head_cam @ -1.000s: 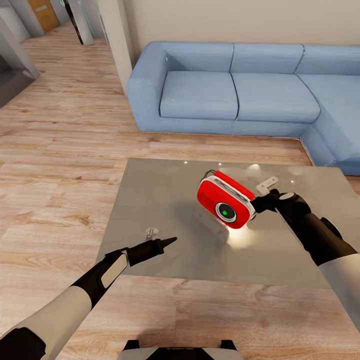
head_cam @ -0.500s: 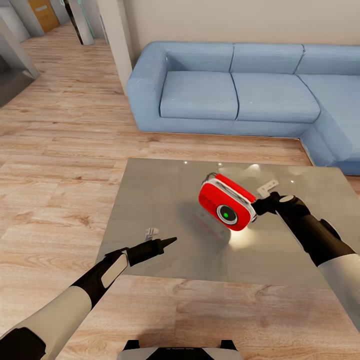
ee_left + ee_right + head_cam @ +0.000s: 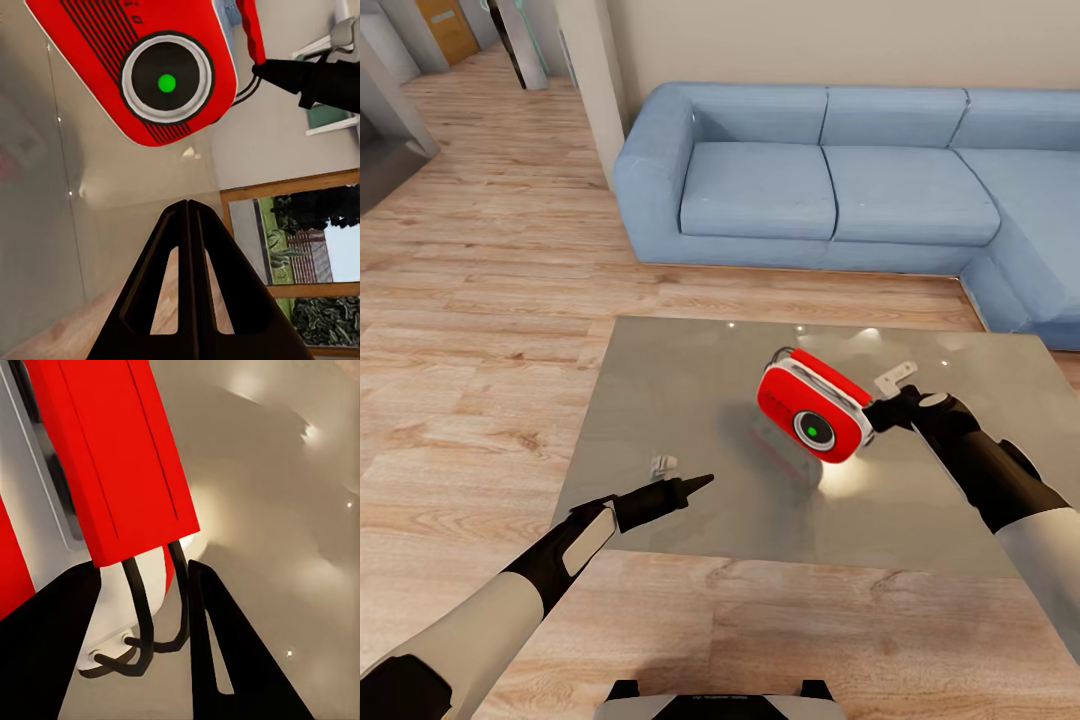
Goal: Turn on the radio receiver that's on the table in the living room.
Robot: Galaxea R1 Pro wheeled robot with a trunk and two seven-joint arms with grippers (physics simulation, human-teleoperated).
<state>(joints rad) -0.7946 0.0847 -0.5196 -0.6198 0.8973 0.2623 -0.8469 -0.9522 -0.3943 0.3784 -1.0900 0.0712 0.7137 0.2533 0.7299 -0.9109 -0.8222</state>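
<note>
My right gripper (image 3: 878,411) pinches the thin handle (image 3: 150,622) of the radio receiver (image 3: 812,416), holding it tilted above the table (image 3: 660,400). That slim hold could slip. My left gripper (image 3: 695,485) is pressed together near the front edge, with open tabletop between.

radio receiver (image 3: 812,417): 1 (green light) | table (image 3: 680,420): 1 | sofa (image 3: 830,180): 1 | claws: 2 — left (image 3: 700,483), right (image 3: 875,408)
</note>
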